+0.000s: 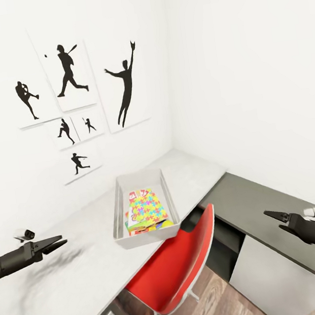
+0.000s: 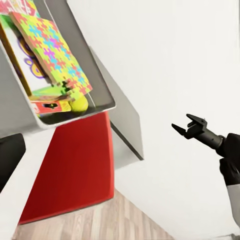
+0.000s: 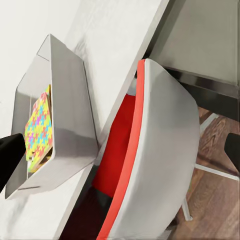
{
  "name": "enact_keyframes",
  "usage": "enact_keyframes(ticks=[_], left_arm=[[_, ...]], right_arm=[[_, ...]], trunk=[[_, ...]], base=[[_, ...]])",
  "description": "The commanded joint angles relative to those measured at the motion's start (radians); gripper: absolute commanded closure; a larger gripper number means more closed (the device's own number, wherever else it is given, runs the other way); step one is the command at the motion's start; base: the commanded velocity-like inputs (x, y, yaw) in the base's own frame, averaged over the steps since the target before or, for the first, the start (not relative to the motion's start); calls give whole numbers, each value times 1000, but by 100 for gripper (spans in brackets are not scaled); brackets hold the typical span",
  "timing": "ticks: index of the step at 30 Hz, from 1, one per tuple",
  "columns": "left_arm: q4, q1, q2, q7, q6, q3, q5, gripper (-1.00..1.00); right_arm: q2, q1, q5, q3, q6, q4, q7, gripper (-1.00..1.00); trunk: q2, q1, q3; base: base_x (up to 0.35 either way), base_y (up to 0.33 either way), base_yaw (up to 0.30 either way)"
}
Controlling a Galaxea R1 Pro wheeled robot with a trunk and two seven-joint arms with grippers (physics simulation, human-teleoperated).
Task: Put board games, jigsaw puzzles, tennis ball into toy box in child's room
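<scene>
Standing on light grey table [image 1: 68,268]: toy box [image 1: 119,217]

White walls [image 1: 245,66], corner meeting behind tabletop. Six black sports silhouette prints [image 1: 70,77] on left wall. L-shaped tabletop [image 1: 69,278]: light grey section, lower dark grey section [image 1: 263,203], white drawer fronts [image 1: 272,271]. Red-seated chair [image 1: 176,264] tucked under. Wood-plank floor [image 1: 216,304]. Even, soft light.

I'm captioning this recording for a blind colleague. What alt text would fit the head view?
A light grey toy box on a grey desk holds colourful game boxes, a jigsaw puzzle and a yellow-green ball. A red chair is tucked below, black sports silhouette prints hang above, and the left gripper and right gripper hover empty at either side.
</scene>
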Motion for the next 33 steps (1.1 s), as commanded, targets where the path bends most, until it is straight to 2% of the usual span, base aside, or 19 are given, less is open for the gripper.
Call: enact_keyframes(ticks=[1,12,19,33], left_arm=[[-3,0,1,-4,10,1,0,-100],[-13,1,3,-4,5,7,0,-100],[-16,0,4,-4,7,10,0,-100],[-20,1,12,-4,14,12,-2,-100]], right_arm=[[0,-1,10,-2,5,0,10,-100],[0,-1,10,-9,4,5,10,-100],[0,-1,10,-8,2,15,10,-100],[0,-1,9,-9,-5,65,12,-100]], trunk=[[-2,0,-1],[-2,0,11],[-2,0,19],[-2,0,36]], base=[[-261,0,-110],[-298,-70,-193],[-271,116,-208],[-29,21,-208]])
